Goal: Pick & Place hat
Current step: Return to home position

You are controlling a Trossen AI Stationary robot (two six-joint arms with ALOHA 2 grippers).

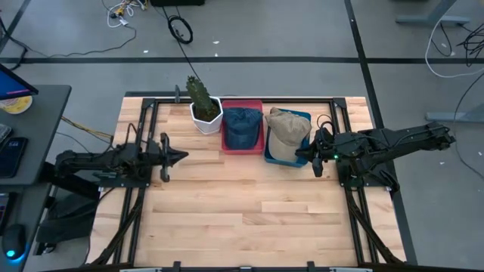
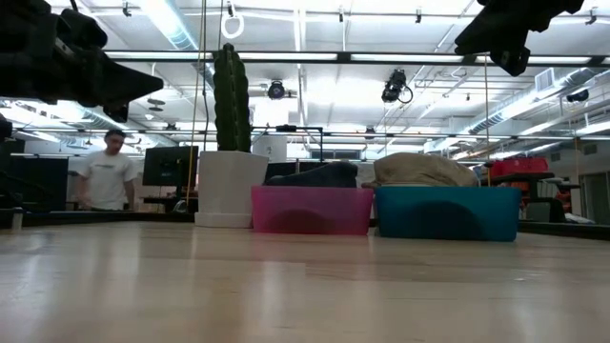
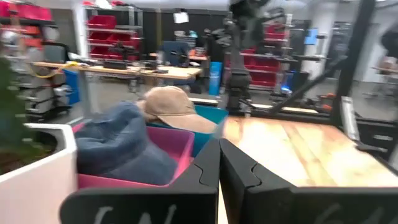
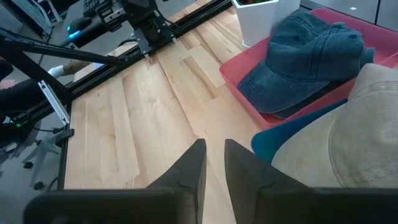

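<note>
Caps are both in bins at the far edge of the table (image 1: 249,219). From left to right there is a white pot with a cactus (image 1: 206,113), then the blue cap (image 1: 242,123) in the pink bin (image 1: 242,103), then the brown cap (image 1: 290,127) in the blue bin (image 1: 274,160). Each cap sits mounded above its bin's rim.

The left side appears to carry little risk. The left gripper (image 1: 180,156) hangs over bare wood, well apart from the pot and bins, though a wide swing toward the far edge could tip the cactus. The greater risk is probably on the right. The right gripper (image 1: 301,154) hangs well above the height of the blue bin and the brown cap. If that arm comes down carelessly, a finger could catch the cap's loose fabric and drag it over the rim, or nudge the light bin out of line.

The left gripper's fingers (image 3: 202,171) are pressed together and hold nothing. The right gripper's fingers (image 4: 189,165) are narrowly parted, with wood showing through the slit. They hold nothing, and no contact with the cap can be seen.
</note>
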